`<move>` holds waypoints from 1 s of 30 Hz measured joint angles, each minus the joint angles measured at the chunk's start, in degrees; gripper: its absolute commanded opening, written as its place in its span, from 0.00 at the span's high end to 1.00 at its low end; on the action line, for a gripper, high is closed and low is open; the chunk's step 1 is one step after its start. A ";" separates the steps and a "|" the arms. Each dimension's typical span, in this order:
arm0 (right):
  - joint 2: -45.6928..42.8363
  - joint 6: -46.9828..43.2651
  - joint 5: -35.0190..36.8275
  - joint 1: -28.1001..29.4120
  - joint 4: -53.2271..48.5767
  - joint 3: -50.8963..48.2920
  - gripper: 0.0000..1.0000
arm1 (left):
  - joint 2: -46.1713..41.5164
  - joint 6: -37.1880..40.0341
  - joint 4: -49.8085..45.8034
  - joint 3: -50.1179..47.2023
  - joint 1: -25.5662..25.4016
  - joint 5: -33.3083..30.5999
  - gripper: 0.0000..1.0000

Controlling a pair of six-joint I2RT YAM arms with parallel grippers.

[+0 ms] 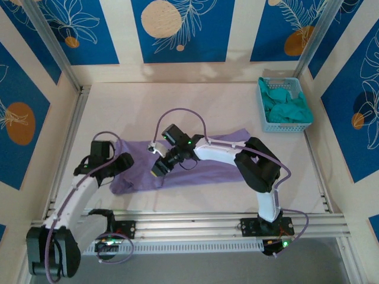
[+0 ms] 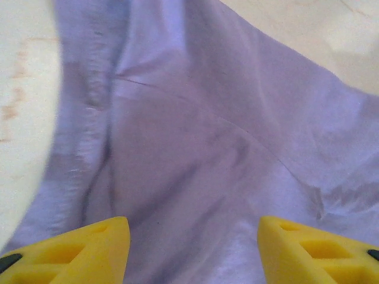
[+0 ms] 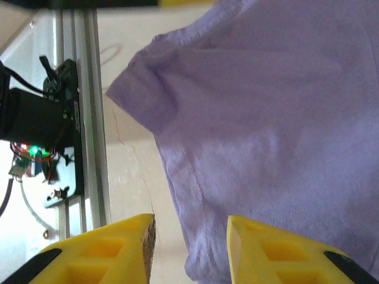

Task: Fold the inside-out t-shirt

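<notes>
The lavender t-shirt (image 1: pixel 201 168) lies crumpled in a long band across the middle of the table, with no lettering or tag showing. My left gripper (image 1: pixel 122 165) hovers over the shirt's left end. In the left wrist view its yellow fingers (image 2: pixel 89 251) stand wide apart, open, with wrinkled purple cloth (image 2: pixel 195 136) below them. My right gripper (image 1: pixel 159 170) points down at the shirt's near edge. In the right wrist view it is open (image 3: pixel 190 248), and the stitched hem (image 3: pixel 195 236) of the shirt runs down into the gap between its fingers, close to the right one.
A light blue basket (image 1: pixel 265 121) of teal garments stands at the back right. An aluminium rail (image 1: pixel 225 220) runs along the near edge, and the rail (image 3: pixel 89 118) also shows beside the shirt in the right wrist view. Bare table (image 1: pixel 177 103) lies behind the shirt.
</notes>
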 measured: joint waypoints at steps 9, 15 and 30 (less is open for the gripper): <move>-0.20 6.14 3.89 -1.99 4.42 -4.50 0.60 | 9.70 -1.09 2.01 -1.62 -6.99 -0.57 0.48; -4.35 6.99 6.75 -4.59 4.50 -9.62 0.56 | -0.31 -4.02 -2.32 -5.31 -6.95 -7.34 0.37; -8.70 6.95 8.52 -6.67 6.56 -13.88 0.54 | 19.93 0.94 4.90 5.66 -1.38 -16.24 0.05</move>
